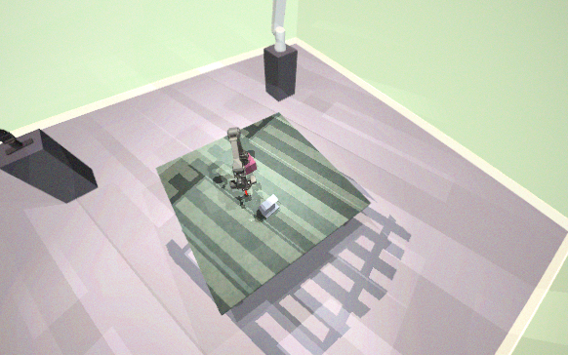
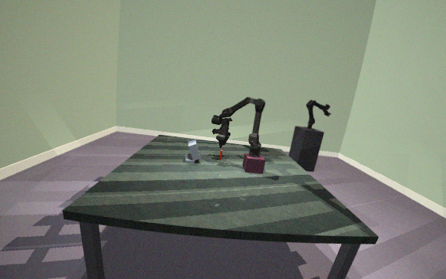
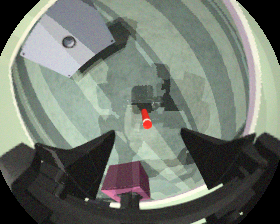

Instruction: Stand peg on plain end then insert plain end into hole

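The red peg (image 1: 246, 193) (image 2: 221, 155) (image 3: 147, 124) stands upright on the table (image 1: 305, 219) (image 2: 190, 199). In the wrist view its white band shows just below the upper end, so the plain end is down. The grey sloped panel (image 1: 269, 207) (image 2: 194, 151) (image 3: 93, 32) stands a little apart from the peg; its one hole (image 3: 69, 42) shows dark and round in the wrist view. My gripper (image 2: 221, 146) (image 3: 149, 132) is open and empty, pointing down just above the peg. The peg's top appears between the two fingertips in the wrist view, not touched by either.
The arm's magenta base block (image 1: 250, 165) (image 2: 254, 164) (image 3: 126, 180) is on the table, on the other side of the peg from the panel. Two dark pedestals (image 1: 49, 168) (image 1: 280, 73) with other arms stand on the floor away from the table. Striped shadows cross the table.
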{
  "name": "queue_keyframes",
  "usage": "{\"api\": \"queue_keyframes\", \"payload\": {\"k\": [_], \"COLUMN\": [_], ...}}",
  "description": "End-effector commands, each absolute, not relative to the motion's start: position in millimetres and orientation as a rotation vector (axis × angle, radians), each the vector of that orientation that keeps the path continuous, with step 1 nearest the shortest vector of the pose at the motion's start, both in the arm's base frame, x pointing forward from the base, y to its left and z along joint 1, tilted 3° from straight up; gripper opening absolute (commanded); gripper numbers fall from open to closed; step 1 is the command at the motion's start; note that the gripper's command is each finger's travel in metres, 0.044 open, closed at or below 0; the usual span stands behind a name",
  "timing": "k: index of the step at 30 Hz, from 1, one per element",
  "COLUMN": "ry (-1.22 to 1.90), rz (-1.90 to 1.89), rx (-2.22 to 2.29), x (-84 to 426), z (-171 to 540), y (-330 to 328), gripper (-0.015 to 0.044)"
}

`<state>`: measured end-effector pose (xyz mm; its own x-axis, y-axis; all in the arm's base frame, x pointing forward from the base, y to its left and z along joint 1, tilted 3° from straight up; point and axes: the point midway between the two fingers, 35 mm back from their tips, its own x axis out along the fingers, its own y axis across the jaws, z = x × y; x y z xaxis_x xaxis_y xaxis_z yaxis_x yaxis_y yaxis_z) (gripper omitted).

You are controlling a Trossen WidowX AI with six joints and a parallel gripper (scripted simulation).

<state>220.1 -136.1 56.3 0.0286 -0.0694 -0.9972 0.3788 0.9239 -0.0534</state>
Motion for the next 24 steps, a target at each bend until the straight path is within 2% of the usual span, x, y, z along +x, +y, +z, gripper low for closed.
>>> {"api": "queue_keyframes", "payload": {"k": [1, 24], "ry": [1.524, 1.545], "rz": [-0.263, 0.130], "rx": [0.156, -0.247], "x": [219.6, 219.6], "z": [55.1, 51.9], "y": [-136.7, -136.9], "gripper": [0.0440, 0.0440]}}
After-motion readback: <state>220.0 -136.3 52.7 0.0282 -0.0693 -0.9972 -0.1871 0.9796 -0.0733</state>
